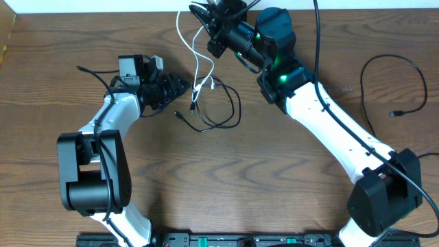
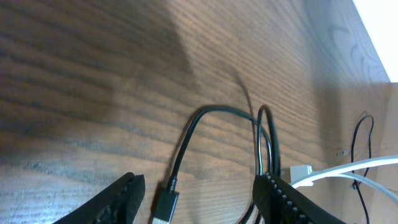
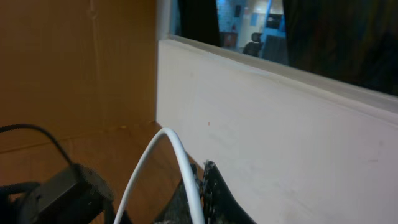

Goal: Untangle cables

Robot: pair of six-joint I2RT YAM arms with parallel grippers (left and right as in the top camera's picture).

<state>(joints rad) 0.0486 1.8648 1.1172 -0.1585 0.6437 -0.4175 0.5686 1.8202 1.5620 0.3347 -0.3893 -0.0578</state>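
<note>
Overhead: black cable (image 1: 236,110) lies looped mid-table (image 1: 274,178), and the white cable (image 1: 197,65) rises from that loop toward the back edge. Right gripper (image 3: 200,177) is pinching the white one, fingers pressed together on it (up off the wood). Left gripper (image 1: 185,86) stands spread, black plug on the table beyond its fingers, clear of both.

Wood-grain table (image 1: 206,178); white wall (image 3: 280,137); dark window (image 3: 323,37)
</note>
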